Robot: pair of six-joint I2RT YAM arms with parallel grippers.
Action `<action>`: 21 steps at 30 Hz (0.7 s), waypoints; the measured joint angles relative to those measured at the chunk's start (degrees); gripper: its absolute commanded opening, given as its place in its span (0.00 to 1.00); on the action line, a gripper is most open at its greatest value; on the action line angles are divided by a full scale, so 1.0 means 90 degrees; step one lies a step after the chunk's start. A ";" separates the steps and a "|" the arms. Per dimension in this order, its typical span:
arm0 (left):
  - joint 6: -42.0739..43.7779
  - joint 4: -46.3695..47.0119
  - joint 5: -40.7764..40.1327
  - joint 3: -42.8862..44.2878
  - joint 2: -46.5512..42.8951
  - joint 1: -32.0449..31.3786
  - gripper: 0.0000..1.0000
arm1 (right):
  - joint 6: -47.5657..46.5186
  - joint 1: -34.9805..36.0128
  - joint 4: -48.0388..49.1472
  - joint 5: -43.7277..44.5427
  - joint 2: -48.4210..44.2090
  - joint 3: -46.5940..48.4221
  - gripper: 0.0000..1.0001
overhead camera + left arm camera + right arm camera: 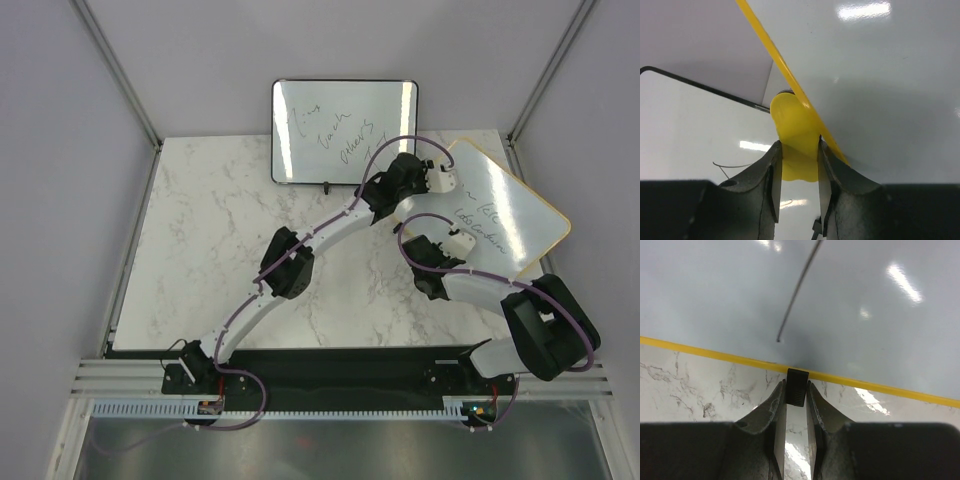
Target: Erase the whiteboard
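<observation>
The whiteboard with the light wooden frame stands tilted at the right of the table, with dark handwriting on it. My left gripper is shut on a yellow eraser at the board's upper left edge; in the left wrist view that eraser sits between my fingers. My right gripper is at the board's lower left edge. In the right wrist view it is shut on a small black foot under the frame edge. A dark pen stroke shows on the white surface.
A black-framed whiteboard with writing leans against the back wall, just left of my left gripper; its edge shows in the left wrist view. The marble table spreads to the left. Walls enclose the back and sides.
</observation>
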 measured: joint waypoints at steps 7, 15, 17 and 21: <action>-0.0129 -0.0219 -0.0306 0.0121 -0.0165 -0.0199 0.02 | 0.0034 0.0000 -0.0017 0.0002 -0.0012 0.0000 0.00; -0.0078 -0.0182 -0.0959 -0.0437 -0.0214 -0.0058 0.02 | -0.0005 0.0000 -0.0085 0.0002 -0.0029 -0.0002 0.00; -0.0068 -0.0177 -0.1069 -0.0537 -0.0214 0.0022 0.02 | -0.0015 0.0000 -0.0090 0.0002 -0.0029 -0.0002 0.00; -0.0068 -0.0170 -0.1234 -0.0595 -0.0214 0.0189 0.02 | -0.0061 0.0002 -0.0087 -0.0002 -0.0024 0.0000 0.00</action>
